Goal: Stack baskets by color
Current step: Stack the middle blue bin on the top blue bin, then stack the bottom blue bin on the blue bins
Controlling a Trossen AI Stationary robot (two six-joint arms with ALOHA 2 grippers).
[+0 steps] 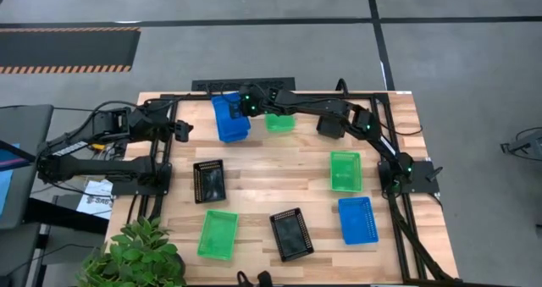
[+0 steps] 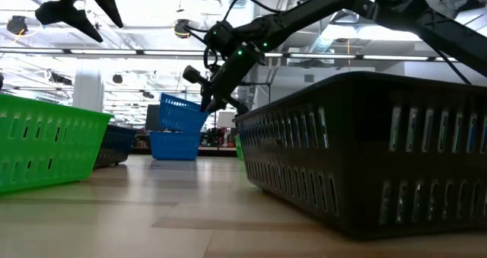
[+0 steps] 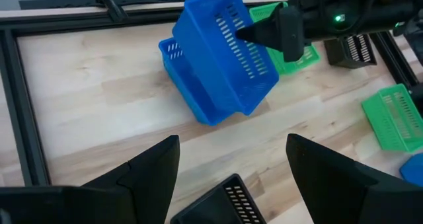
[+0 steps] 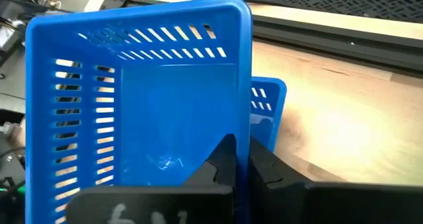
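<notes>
So the right gripper point(image 1: 246, 107) is reached way over to the far side of the table point(image 1: 279, 179), and its jaws are pinched almost completely together on the rim of a blue basket point(image 4: 152, 98). That basket is tipped up at an angle, partly sitting in or leaning on a second blue basket point(image 3: 182, 69) underneath it, can't quite tell how far it's nested. Right beside that pair there's a green basket point(image 1: 279, 122), also at the far edge. The left gripper point(image 1: 181, 129) is parked off to the left of the blue pair, jaws spread wide with nothing in them, just hanging above the wood. Rest of the baskets are scattered around: a black basket point(image 1: 209, 180) near the middle left, another black one point(image 1: 291, 234) toward the near edge, a green one point(image 1: 218, 234) at the near left, a green one point(image 1: 345, 170) on the right side, and a third blue one point(image 1: 357, 219) just beyond it toward the near right corner. There's also a leafy plant point(image 1: 135, 255) sitting at the near left corner of the table.
</notes>
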